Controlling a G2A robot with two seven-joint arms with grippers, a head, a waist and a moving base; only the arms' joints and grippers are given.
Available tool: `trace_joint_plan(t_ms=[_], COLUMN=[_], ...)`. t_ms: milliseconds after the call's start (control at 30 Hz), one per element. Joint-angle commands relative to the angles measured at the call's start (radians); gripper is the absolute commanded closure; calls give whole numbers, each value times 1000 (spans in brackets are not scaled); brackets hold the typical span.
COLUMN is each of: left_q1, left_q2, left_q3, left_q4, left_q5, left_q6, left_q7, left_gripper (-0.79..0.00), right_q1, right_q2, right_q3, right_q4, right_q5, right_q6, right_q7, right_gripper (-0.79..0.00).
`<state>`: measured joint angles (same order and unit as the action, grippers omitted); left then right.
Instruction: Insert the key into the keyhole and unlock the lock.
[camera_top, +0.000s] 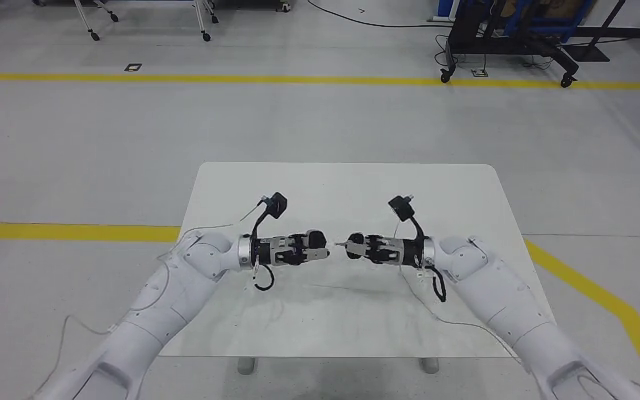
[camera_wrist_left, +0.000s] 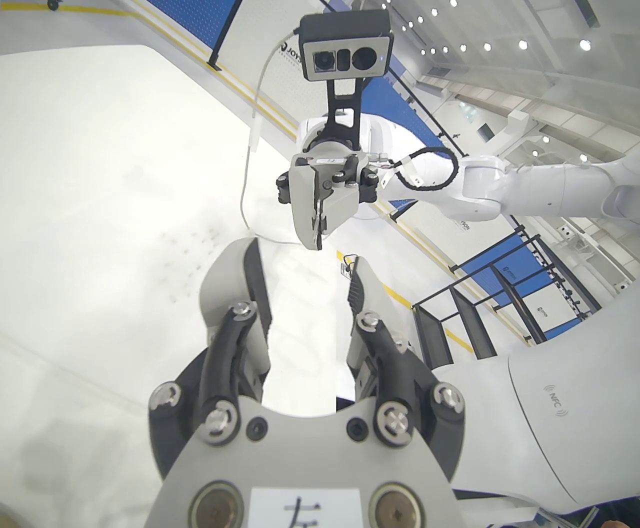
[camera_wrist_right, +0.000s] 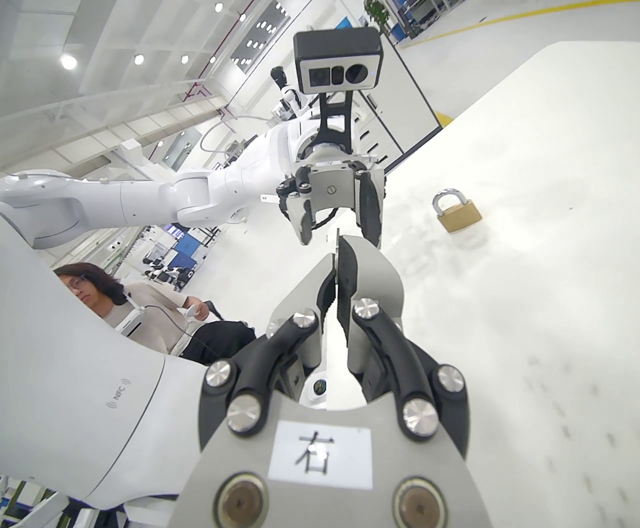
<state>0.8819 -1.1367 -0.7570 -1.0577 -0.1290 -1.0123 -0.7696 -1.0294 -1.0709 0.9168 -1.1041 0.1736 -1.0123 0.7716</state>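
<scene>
Clenching the key (camera_wrist_left: 317, 240), right gripper (camera_wrist_right: 337, 265) faced the released left gripper (camera_wrist_left: 306, 255), while right wrist view caught the padlock (camera_wrist_right: 457, 210) lying well apart.

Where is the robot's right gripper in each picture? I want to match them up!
Top view: the right gripper is above the middle of the table, tip to tip with the other gripper.
Left wrist view: the right gripper is farther off, pointing toward the camera, shut on the key.
Right wrist view: the right gripper is close up, this camera's own.
Shared landmark: the open left gripper facing it.
</scene>
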Motion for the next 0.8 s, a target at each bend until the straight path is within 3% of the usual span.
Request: trace_joint_plan(t_ms=[0,233,333,767], left_q1=[5,50,89,102], left_q2=[8,42,55,57], left_q3=[-20,-131,-186,-195], left_q4=[-15,-70,-140,-165], left_q5=[15,252,360,371], left_q6=[0,0,55,68], left_q7=[-16,92,169,190], left_gripper=[-785,-785,-785,-785], right_q1=[-23,-148,-175,-175], right_q2=[8,36,41,41], right_q3=[66,260,284,284], right_q4=[-24,-143,-172,-172], right_q5=[-52,-370,-469,-469], right_q6=[0,0,0,0], right_q7=[-56,-409,-563,-563], right_gripper=[0,0,0,0])
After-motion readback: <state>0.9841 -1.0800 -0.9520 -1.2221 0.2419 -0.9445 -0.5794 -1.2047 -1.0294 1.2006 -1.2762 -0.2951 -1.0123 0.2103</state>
